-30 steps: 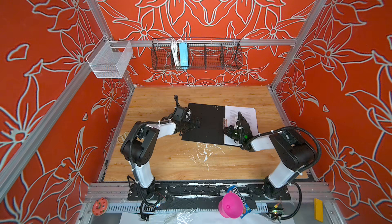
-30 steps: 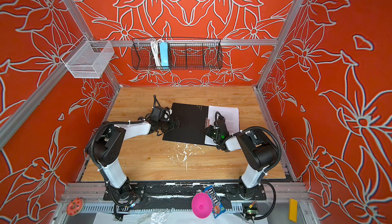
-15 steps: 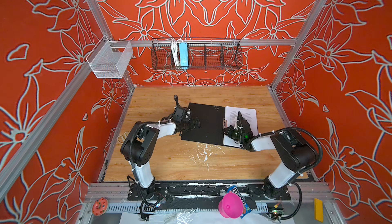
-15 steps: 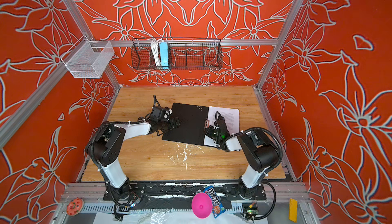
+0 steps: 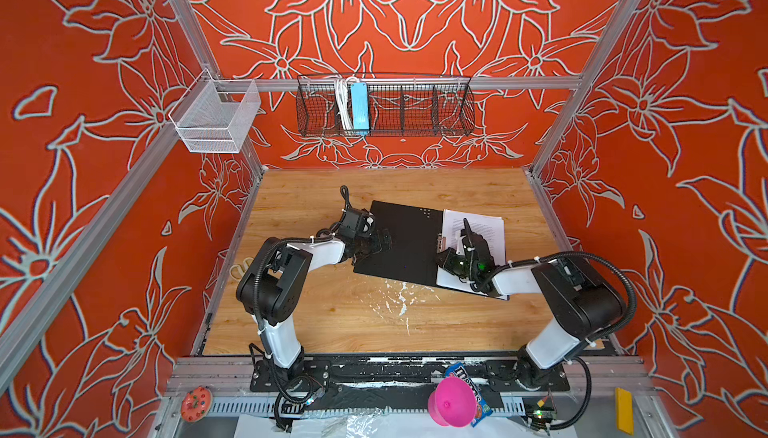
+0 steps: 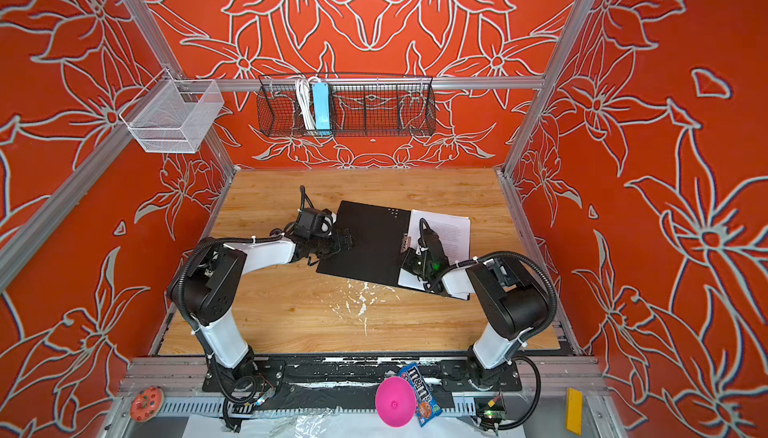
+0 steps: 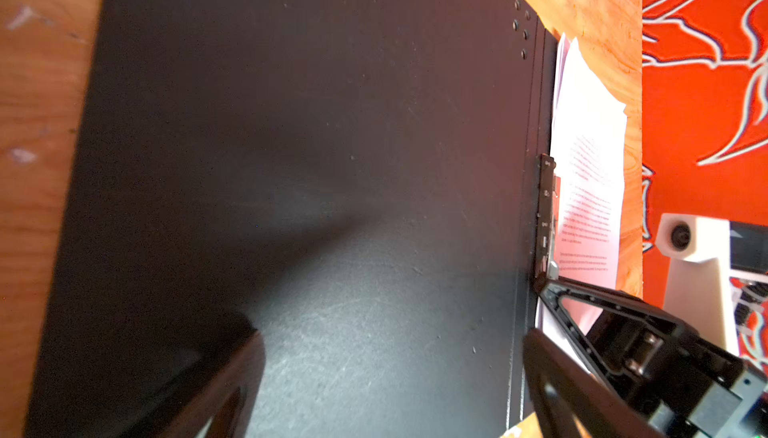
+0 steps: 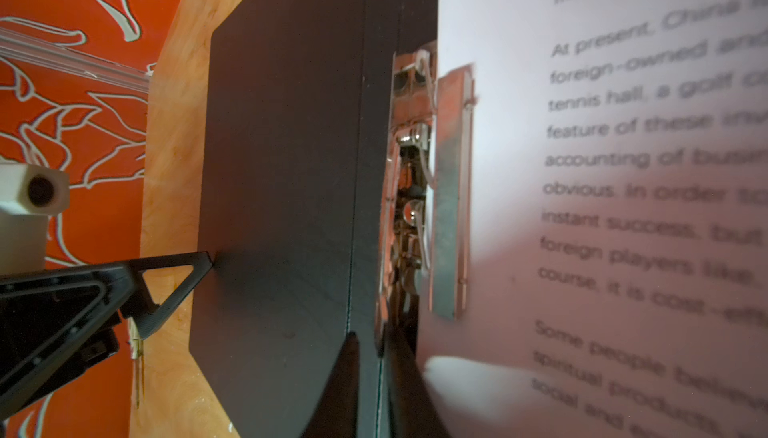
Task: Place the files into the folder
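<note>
Both top views: we see folder [image 5: 403, 240] lying open, black inside up, mid-table on wooden table [image 5: 332, 315]. Files [image 5: 486, 228] stacked just right of metal spine clip [image 8: 415, 174]. Left gripper [image 7: 390, 332]: fingers spread wide at folder's left edge. Right gripper [image 8: 374, 357]: fingers nearly together at clip's near end; whether pinching it, we cannot tell.

The files [image 8: 623, 157] are showing "At present, China" and "foreign players like"; the near candy bag [image 6: 423, 395] is displaying "m&m".
</note>
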